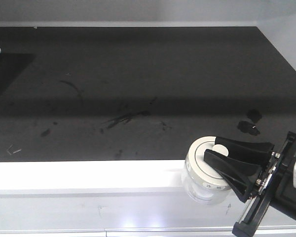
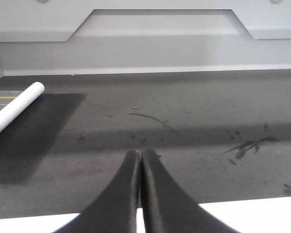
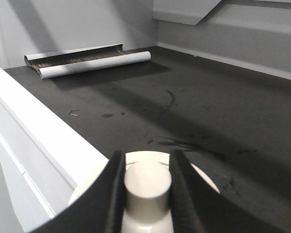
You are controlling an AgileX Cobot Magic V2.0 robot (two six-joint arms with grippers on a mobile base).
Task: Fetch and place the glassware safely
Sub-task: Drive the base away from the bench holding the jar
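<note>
The glassware is a squat clear jar [image 1: 200, 190] with a round cream-white lid [image 1: 200, 160] and a central knob [image 3: 146, 187]. My right gripper [image 1: 210, 151] is shut on the knob, one black finger on each side, and holds the jar over the white front ledge [image 1: 89, 175] at the lower right of the front view. In the right wrist view the lid [image 3: 201, 174] shows behind the fingers [image 3: 114, 189]. My left gripper [image 2: 138, 154] is shut and empty, its tips together over the dark mat [image 2: 184, 107]. It is out of the front view.
A dark scuffed mat [image 1: 138, 89] covers the shelf floor, with white walls behind and at the right. A rolled white sheet [image 3: 92, 65] lies at the far left on the mat, also in the left wrist view [image 2: 14, 109]. Small black bits [image 1: 249, 123] lie near the jar.
</note>
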